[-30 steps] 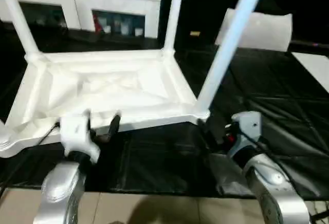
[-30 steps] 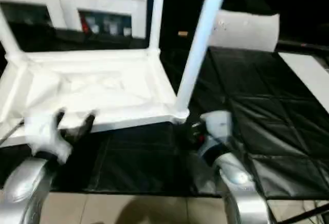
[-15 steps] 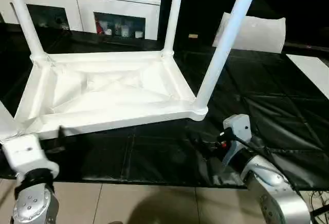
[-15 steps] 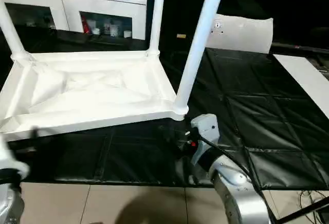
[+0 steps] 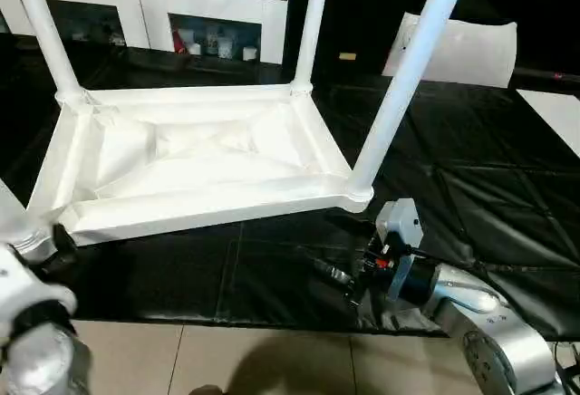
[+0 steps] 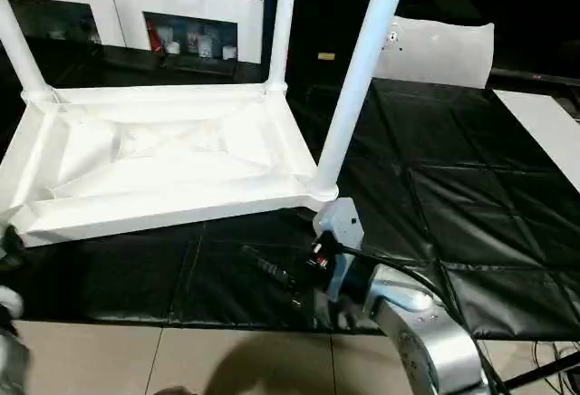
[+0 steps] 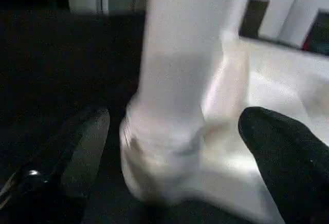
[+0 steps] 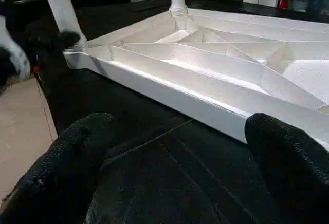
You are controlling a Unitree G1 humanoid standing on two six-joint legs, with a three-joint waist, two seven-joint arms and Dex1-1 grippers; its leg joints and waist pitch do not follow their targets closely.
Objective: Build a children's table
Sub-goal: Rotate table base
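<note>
The children's table lies upside down on the black mat, its ribbed white tabletop [image 5: 199, 155] facing up. White legs stand in the far-left [image 5: 38, 28], far-right [image 5: 311, 24] and near-right [image 5: 408, 78] corners. The near-left leg [image 7: 177, 80] rises between the fingers [image 7: 77, 152] of my left gripper [image 7: 175, 152], which is open around the leg's base. My right gripper [image 5: 337, 250] hovers low over the mat just in front of the near-right corner, pointing along the tabletop's front rim [image 8: 180, 88]. It is open with nothing between its fingers [image 8: 288, 167].
A white cabinet [image 5: 217, 10] with glass doors stands behind the table. A white pillow-like block [image 5: 467, 51] leans at the back right, and a flat white strip [image 5: 555, 112] lies at the right edge. Tan floor [image 5: 236, 359] begins at the mat's front edge.
My left arm has drawn back and to the left, from the front rim to the near-left leg. My right gripper has turned to point left along the front rim. The camera has shifted too.
</note>
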